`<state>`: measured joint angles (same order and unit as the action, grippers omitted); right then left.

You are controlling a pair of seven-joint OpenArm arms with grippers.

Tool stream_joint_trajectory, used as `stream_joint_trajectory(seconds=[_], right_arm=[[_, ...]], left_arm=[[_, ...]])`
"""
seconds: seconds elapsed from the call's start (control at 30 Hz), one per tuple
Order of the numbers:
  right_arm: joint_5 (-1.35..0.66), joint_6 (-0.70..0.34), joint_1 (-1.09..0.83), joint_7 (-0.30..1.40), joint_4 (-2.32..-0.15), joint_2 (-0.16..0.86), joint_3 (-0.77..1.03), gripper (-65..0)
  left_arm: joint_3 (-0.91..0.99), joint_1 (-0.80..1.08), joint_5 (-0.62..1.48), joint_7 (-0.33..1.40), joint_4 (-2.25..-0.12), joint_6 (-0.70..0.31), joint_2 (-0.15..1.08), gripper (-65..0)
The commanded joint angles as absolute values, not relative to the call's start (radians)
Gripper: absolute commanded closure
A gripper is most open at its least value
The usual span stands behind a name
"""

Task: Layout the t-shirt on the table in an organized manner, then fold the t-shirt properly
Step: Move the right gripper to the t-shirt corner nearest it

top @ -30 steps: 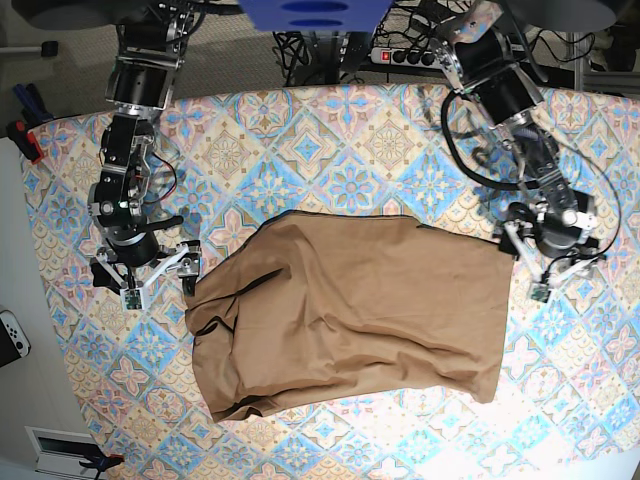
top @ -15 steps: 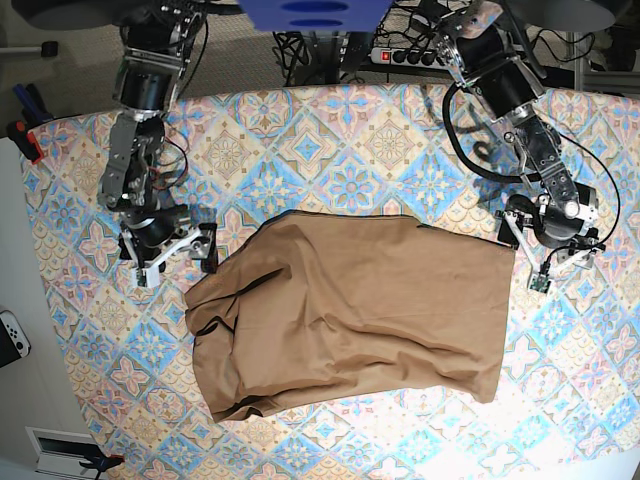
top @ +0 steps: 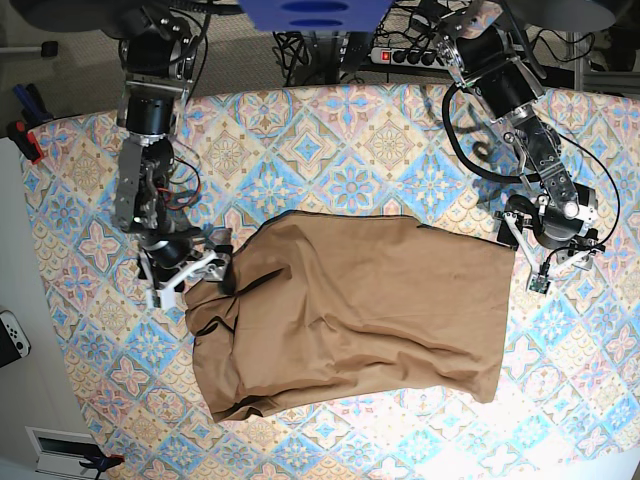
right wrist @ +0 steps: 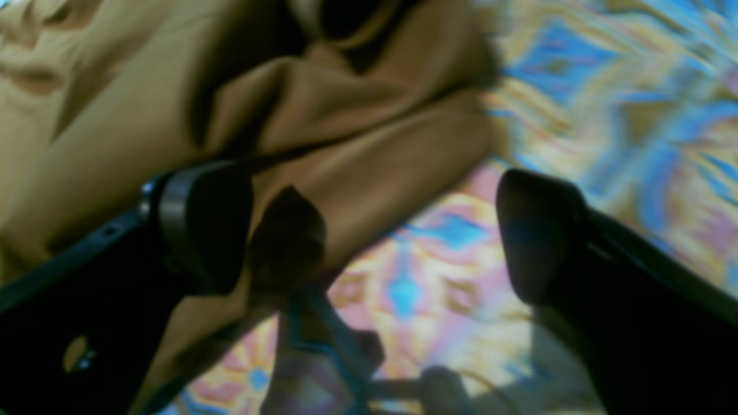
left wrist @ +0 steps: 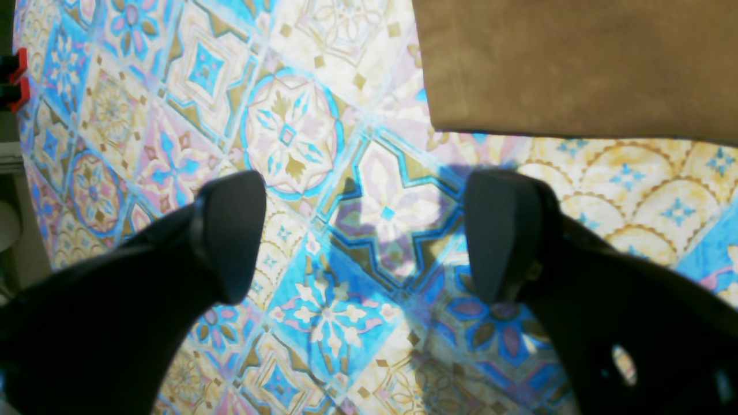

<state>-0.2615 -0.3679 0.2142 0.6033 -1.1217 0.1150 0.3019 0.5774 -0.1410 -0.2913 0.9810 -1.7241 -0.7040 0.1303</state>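
The tan t-shirt (top: 350,310) lies spread on the patterned table (top: 330,150), smooth on its right side and rumpled along its left edge. My right gripper (top: 192,283) stands open at that rumpled left edge. In the right wrist view my right gripper (right wrist: 369,230) has one finger over the bunched t-shirt (right wrist: 346,115) and the other over bare table (right wrist: 605,115). My left gripper (top: 545,262) hangs open just off the shirt's right edge. In the left wrist view my left gripper (left wrist: 363,236) holds nothing above the table (left wrist: 288,127), with the t-shirt (left wrist: 576,63) a short way ahead.
A red clamp (top: 25,140) sits at the table's left edge, with another red clamp (left wrist: 11,78) at the right edge in the left wrist view. A white controller (top: 10,335) lies off the table at left. Cables and a power strip (top: 405,57) run behind the far edge.
My right gripper has moved right and down, from the bare table onto the shirt's rumpled left edge. My left gripper has barely moved beside the shirt's right edge. The shirt has not moved.
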Motion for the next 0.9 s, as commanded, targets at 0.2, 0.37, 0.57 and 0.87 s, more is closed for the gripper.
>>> stream_joint_trajectory(seconds=[0.2, 0.37, 0.57, 0.87], right_arm=[[-0.274, -0.377, 0.282, 0.596, -1.133, 0.119, 0.272, -42.8], [-0.272, -0.377, 0.278, 0.604, -1.139, 0.119, 0.242, -21.6], [-0.272, -0.369, 0.275, 0.604, -1.144, 0.119, 0.217, 0.0], [-0.271, -0.369, 0.177, 0.696, -1.210, 0.119, 0.217, 0.0]], left_arm=[[0.578, -0.162, -0.289, 0.969, -1.742, -0.698, 0.140, -51.9], [0.578, -0.162, -0.288, 0.969, -1.742, -0.698, 0.140, -51.9], [0.578, -0.160, -0.286, 0.969, -1.742, -0.698, 0.139, -51.9], [0.578, -0.157, -0.286, 0.969, -1.742, -0.698, 0.137, -51.9]])
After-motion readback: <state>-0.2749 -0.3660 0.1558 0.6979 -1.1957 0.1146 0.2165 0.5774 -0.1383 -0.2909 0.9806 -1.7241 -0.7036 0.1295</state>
